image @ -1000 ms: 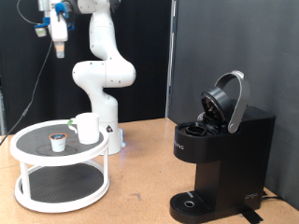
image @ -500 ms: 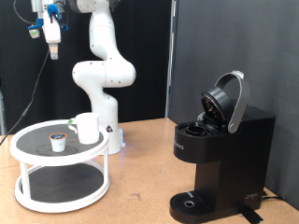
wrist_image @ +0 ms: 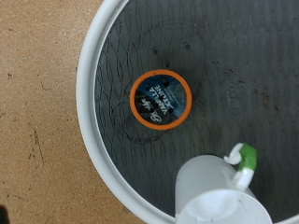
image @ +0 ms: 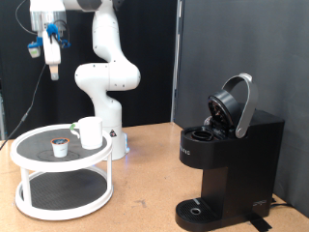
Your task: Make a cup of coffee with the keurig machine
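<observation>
Exterior view: the robot arm's end effector (image: 50,60) hangs high at the exterior view's upper left, well above the round white two-tier stand (image: 39,198) on the wooden counter (image: 145,184). The small plain white mug with a side handle (image: 90,132) stands upright on the stand's dark top shelf, lower than the end effector and clearly toward the exterior view's right. An orange-rimmed coffee pod (image: 61,145) lies just beside it. Nothing shows between the fingers; whether they are parted cannot be told at this size. The black boxy coffee maker (image: 227,159) stands well apart at the exterior view's right, its rounded lid raised. In the wrist view, pod (wrist_image: 160,101) and mug (wrist_image: 220,191) lie apart on the mesh shelf, and no fingers appear.
</observation>
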